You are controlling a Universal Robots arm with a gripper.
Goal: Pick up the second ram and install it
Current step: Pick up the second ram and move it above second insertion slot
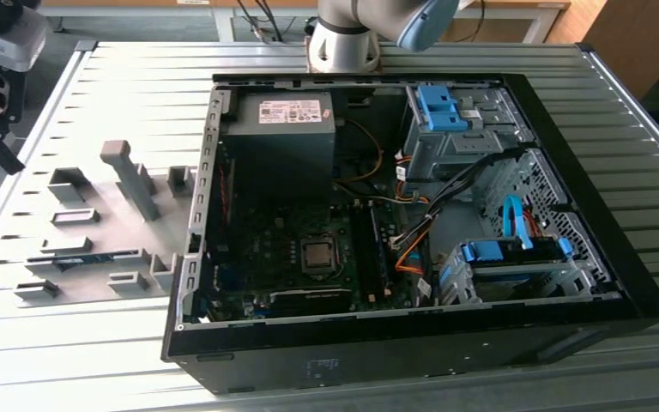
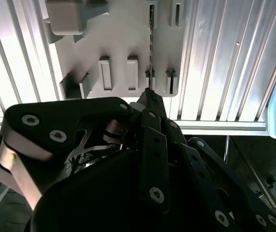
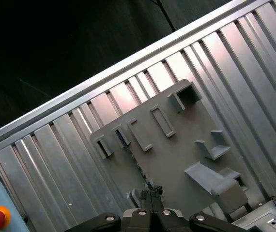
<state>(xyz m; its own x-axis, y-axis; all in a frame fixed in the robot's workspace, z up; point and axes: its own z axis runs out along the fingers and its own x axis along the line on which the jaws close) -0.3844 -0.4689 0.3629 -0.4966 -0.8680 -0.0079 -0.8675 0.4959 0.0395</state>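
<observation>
Exterior view is where we'd start: the second ram point(image 1: 83, 257) sits in the grey fixture plate point(image 1: 112, 219), at about 9 o'clock from the open PC case point(image 1: 421, 365) on the ribbed desk point(image 1: 78, 360). (A)

Yep, we see the same. The gripper point(image 1: 9, 161) hangs around 11 o'clock from that plate, touching nothing that we can make out. (B)

In the second wrist view we're looking down on the second ram point(image 2: 150, 43). It's a thin dark line, edge-on, running between small holder blocks point(image 2: 171, 82) on the fixture plate point(image 2: 118, 43). The gripper point(image 2: 147, 94) is in line with one end of it. (A)

Jaws? To us they look pressed together, nothing pinched. In the first wrist view the gripper point(image 3: 150, 191) comes to a single point over the fixture plate point(image 3: 176, 154). (B)

Agreed, closed on nothing. The ram's in its fixture, not in the case. The long black slots point(image 1: 366, 245) on the motherboard sit at 3 o'clock from the CPU socket point(image 1: 318, 255). (A)

And the tall grey block point(image 1: 135, 176) stands on the plate at about 1 o'clock from the ram, apart from it. (B)
</observation>
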